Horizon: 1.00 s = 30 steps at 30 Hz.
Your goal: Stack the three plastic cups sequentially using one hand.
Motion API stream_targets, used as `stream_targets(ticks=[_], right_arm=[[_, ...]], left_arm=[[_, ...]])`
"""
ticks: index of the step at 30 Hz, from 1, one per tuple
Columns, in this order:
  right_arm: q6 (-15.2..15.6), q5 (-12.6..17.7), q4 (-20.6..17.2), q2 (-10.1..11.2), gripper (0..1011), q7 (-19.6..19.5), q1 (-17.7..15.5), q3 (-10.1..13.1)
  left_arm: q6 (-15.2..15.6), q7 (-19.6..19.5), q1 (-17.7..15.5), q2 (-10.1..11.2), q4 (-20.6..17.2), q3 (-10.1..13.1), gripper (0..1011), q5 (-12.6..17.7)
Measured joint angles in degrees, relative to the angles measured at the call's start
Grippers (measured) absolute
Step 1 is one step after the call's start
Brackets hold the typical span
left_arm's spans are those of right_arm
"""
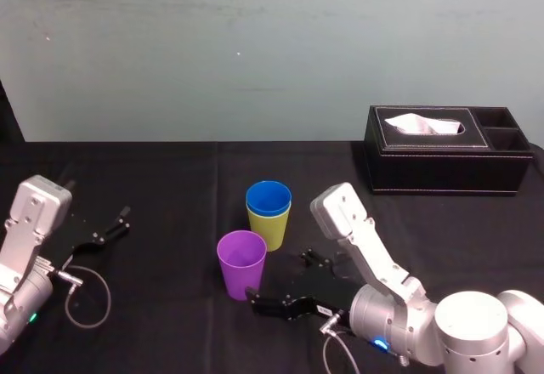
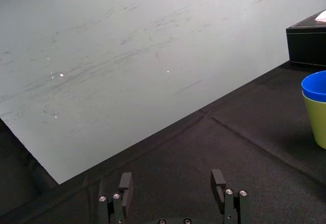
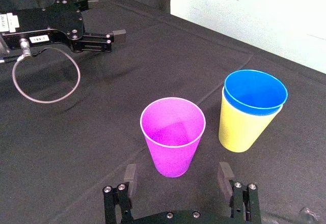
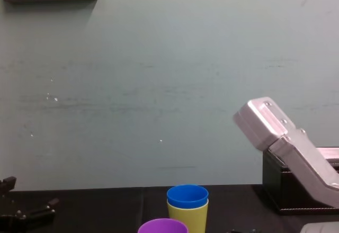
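Our right gripper, fingers apart, faces the purple cup; the blue cup sits nested in the yellow-green cup (left gripper idles aside, fingers apart too).

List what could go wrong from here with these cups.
1. The right gripper, jaws open low at the purple cup, could nudge it over before closing.
2. The blue cup, nested in the yellow-green cup, stands close by; a wide jaw might clip that pair.
The left gripper sits parked at the table's left.

Lone cup just before-left of nested pair; tissue box behind-right.
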Motion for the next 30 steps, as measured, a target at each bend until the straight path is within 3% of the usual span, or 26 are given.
stream_targets(ticks=[30], right_arm=[[-2.4,-1.3,6.0,-4.0,1003,0.2,2.7,-1.3]], left_arm=[[0.0,0.0,0.0,0.0,0.0,0.0,1000,0.0]])
